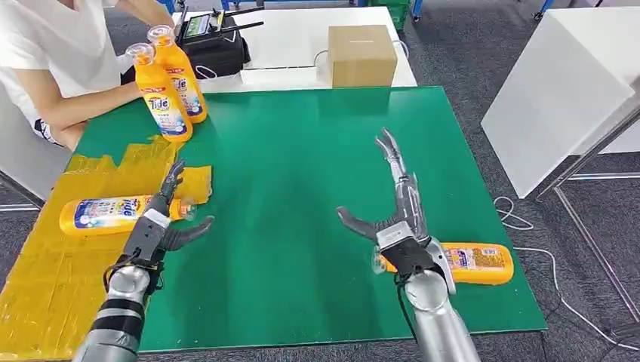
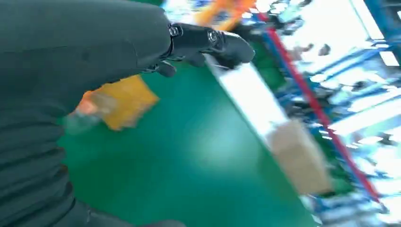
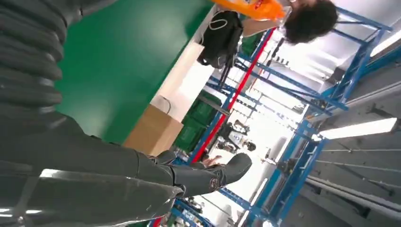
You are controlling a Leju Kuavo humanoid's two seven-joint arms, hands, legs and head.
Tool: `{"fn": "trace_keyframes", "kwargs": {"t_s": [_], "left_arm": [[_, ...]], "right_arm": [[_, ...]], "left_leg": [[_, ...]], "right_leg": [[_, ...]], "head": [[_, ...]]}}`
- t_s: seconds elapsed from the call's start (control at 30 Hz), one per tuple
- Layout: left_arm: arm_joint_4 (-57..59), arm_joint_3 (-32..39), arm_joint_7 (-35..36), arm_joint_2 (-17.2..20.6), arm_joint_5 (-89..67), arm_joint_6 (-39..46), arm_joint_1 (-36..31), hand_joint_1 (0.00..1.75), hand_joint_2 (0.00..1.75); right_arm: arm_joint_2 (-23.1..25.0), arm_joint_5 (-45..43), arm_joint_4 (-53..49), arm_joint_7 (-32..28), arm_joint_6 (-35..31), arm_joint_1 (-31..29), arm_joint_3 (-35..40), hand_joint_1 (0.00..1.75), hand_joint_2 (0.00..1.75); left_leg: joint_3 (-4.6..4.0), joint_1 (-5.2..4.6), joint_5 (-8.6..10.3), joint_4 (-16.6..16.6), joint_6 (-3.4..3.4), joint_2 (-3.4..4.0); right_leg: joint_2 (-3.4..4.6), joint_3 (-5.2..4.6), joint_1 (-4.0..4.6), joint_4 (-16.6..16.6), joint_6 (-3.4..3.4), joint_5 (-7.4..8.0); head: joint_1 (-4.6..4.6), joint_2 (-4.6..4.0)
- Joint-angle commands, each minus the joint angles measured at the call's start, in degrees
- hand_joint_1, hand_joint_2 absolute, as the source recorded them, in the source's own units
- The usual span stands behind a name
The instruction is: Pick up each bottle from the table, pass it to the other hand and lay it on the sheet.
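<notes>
Head view: left hand (image 1: pixel 155 226) and right hand (image 1: pixel 396 219) spread, holding nothing; one bottle (image 1: pixel 464 262) lying beside right wrist, another (image 1: pixel 113 213) on yellow sheet (image 1: pixel 45 279). Wrist views: left one blurred, fingers (image 2: pixel 208 42) apart. Probably rigid, slick plastic; best gripped mid-body.

Four orange bottles with blue-and-white labels are on the green table. One bottle (image 1: pixel 106 213) lies on its side on the yellow sheet (image 1: pixel 45 279), another bottle (image 1: pixel 472 262) lies near the table's right front edge. Two bottles (image 1: pixel 167 87) stand upright close together at the far left.
</notes>
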Motion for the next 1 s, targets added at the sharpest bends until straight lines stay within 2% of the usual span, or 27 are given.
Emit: {"fn": "trace_keyframes", "kwargs": {"t_s": [0.03, 0.17, 0.27, 0.47, 0.73, 0.9, 1.0], "left_arm": [[-16.1, -4.7, -1.0, -2.9, 10.6, -7.3, 8.9, 0.00, 1.75], [-17.6, -6.7, 0.6, -3.4, 9.1, -5.2, 13.0, 0.00, 1.75], [-17.4, -8.1, 1.8, -3.5, 7.0, -3.1, 13.8, 0.00, 1.75], [-18.9, -9.4, 1.8, -3.8, 5.4, -0.7, 14.3, 0.00, 1.75], [-19.0, -12.8, 1.1, -2.5, 7.1, -1.1, 14.7, 0.00, 1.75], [-19.0, -13.2, 0.9, -2.2, 7.5, -1.0, 14.7, 0.00, 1.75], [-18.3, -13.8, 0.8, -1.9, 7.7, -1.2, 14.2, 0.00, 1.75]], "right_arm": [[-4.1, 14.4, -2.8, 3.0, -7.4, 1.5, 1.2, 0.00, 1.75], [-8.7, 28.1, 0.2, 8.7, -8.9, 3.3, 4.5, 0.00, 1.75], [-10.4, 31.4, 2.9, 10.2, -9.4, 4.5, 4.3, 0.00, 1.75], [-12.4, 32.7, 3.9, 11.6, -8.2, 5.4, 2.4, 0.00, 1.75], [-19.5, 28.3, 7.0, 8.8, -2.1, 9.8, -3.4, 0.00, 1.75], [-19.6, 28.0, 7.5, 8.7, -1.1, 9.8, -5.4, 0.00, 1.75], [-20.4, 27.4, 12.5, 8.7, 0.4, 8.1, -8.3, 0.00, 1.75]], "left_leg": [[0.23, 0.03, -0.10, 0.0, 0.00, -0.04], [0.29, 0.03, -0.09, -0.1, 0.03, -0.01], [0.41, 0.07, -0.12, -0.1, 0.05, -0.06], [0.24, 0.05, -0.09, -0.1, 0.02, -0.08], [0.34, 0.04, -0.10, -0.1, 0.05, -0.27], [0.22, 0.02, -0.12, -0.1, 0.06, -0.10], [0.19, 0.03, -0.11, -0.1, 0.06, -0.10]], "right_leg": [[-0.10, 0.25, 0.04, 0.0, -0.01, -0.11], [-0.06, 0.32, 0.01, -0.1, 0.02, -0.08], [-0.12, 0.48, 0.05, -0.2, 0.02, -0.10], [-0.12, 0.33, 0.05, -0.1, 0.00, -0.09], [-0.32, 0.48, 0.05, -0.2, 0.02, -0.14], [-0.16, 0.31, 0.02, -0.1, 0.00, -0.09], [-0.15, 0.27, 0.03, -0.1, 0.00, -0.06]], "head": [[0.00, 0.00], [0.00, 0.00], [0.00, 0.00], [0.02, 0.00], [0.00, 0.00], [0.00, 0.00], [0.00, 0.00]]}}
